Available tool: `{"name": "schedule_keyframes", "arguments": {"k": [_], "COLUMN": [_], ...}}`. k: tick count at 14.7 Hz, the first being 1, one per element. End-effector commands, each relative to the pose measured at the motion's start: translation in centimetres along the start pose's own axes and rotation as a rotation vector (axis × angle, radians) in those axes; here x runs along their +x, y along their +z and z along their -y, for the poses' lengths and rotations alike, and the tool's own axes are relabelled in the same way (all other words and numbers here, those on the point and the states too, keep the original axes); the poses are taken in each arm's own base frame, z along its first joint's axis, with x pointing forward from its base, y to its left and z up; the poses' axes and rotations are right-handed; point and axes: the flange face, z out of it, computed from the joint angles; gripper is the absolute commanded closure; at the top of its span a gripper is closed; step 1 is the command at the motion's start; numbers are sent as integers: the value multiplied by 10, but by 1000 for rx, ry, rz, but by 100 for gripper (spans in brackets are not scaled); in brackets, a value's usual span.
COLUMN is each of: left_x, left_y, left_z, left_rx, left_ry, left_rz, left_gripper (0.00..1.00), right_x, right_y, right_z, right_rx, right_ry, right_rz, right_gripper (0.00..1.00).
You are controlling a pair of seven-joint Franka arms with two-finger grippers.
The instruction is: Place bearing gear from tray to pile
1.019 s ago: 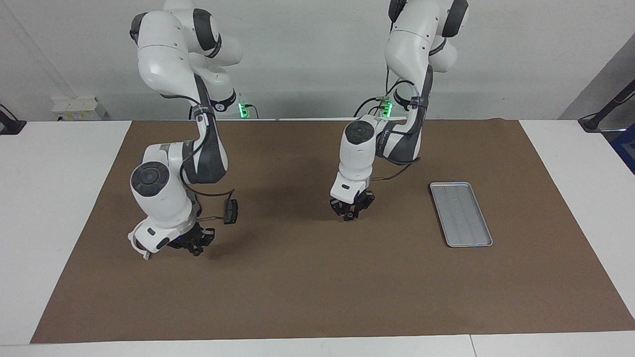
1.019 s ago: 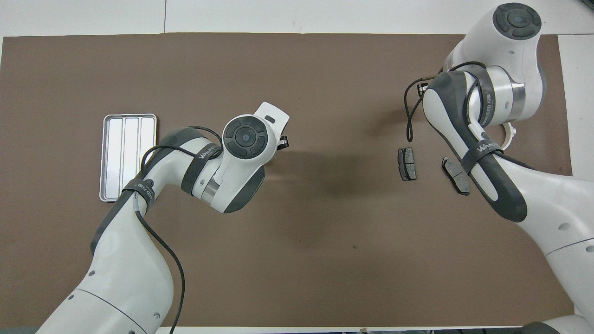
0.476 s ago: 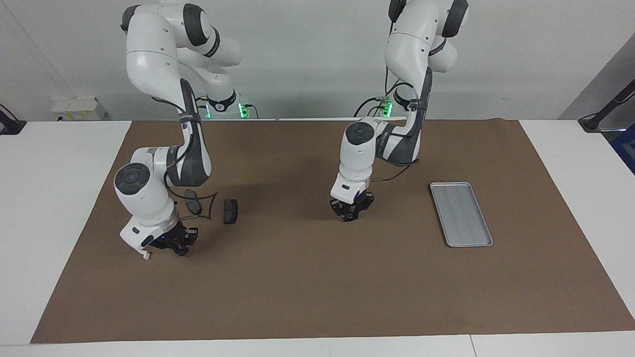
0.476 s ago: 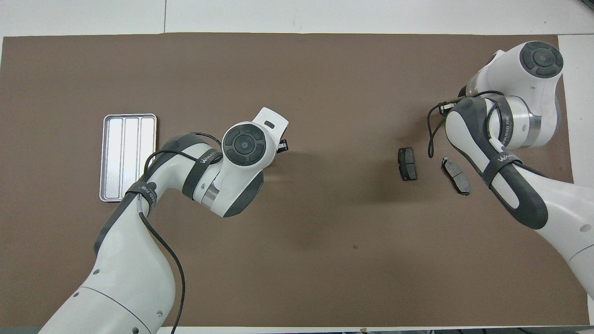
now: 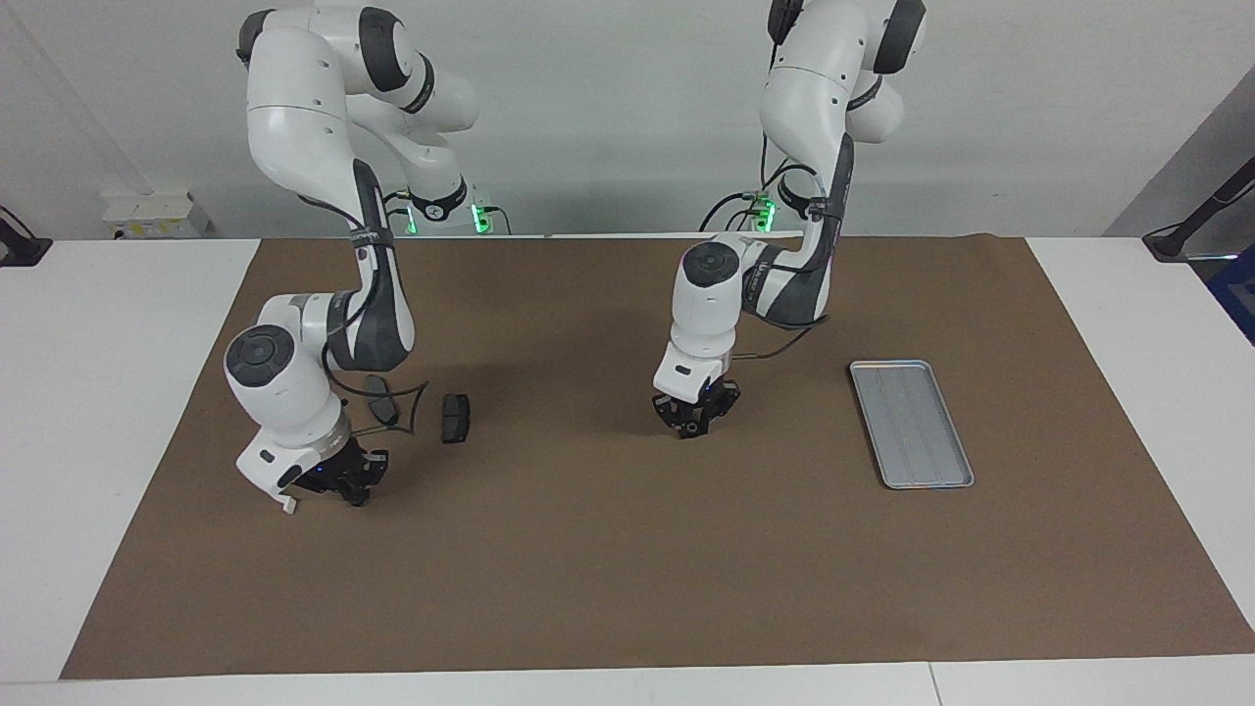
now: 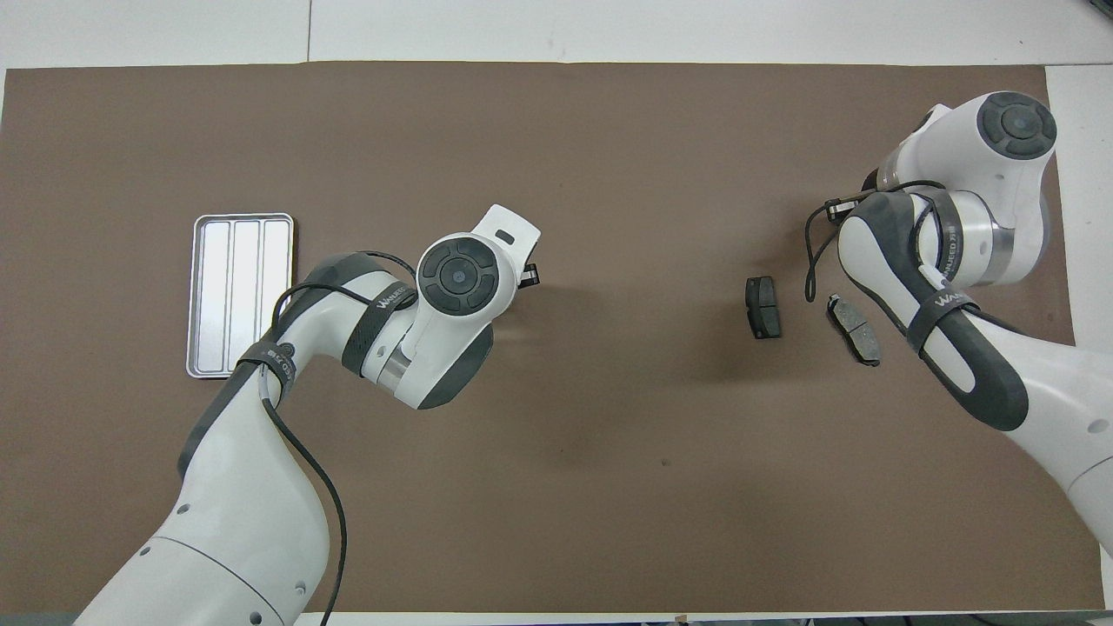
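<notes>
The tray (image 5: pixel 911 423) lies lengthwise toward the robots; right claw (image 5: pixel 355 488) partly open, left claw (image 5: pixel 694 422) indiscernible.

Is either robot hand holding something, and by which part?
Cannot be told: neither the left gripper over the mat nor the right gripper by the brake pads shows clearly whether it holds a thing.

Our left gripper (image 5: pixel 693 428) hangs low at mid-table, wrist pointing down; our right gripper (image 5: pixel 345 486) hovers low, fingertips slightly apart, forearm bent steeply.
</notes>
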Motion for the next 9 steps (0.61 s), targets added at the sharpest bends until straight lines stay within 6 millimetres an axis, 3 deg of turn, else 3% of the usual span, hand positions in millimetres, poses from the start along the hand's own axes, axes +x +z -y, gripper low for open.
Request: {"name": "schedule_keyframes", "arguments": {"k": [1, 3, 4, 5, 7, 9], "left_x": [-4, -3, -1, 8, 40, 77], "left_y": [0, -2, -5, -15, -56, -92], "left_z": [2, 1, 1, 0, -5, 14], "left_rx": [6, 8, 23, 32, 57, 57], "left_ry": [-3, 0, 19, 24, 4, -32], "left_rz": [-24, -28, -40, -55, -63, -88], "left_gripper": [56, 9, 0, 0, 0, 0], "right_x": [-11, -12, -14, -14, -14, -14], "right_y": [-4, -2, 1, 0, 0, 0], "right_z": [-4, -7, -7, -6, -6, -5], "right_rx": [18, 16, 14, 13, 14, 13], "right_ry": [-16, -9, -9, -5, 0, 4], "right_rz": [-11, -24, -36, -49, -50, -50], "right_gripper": [100, 100, 100, 100, 43, 6]}}
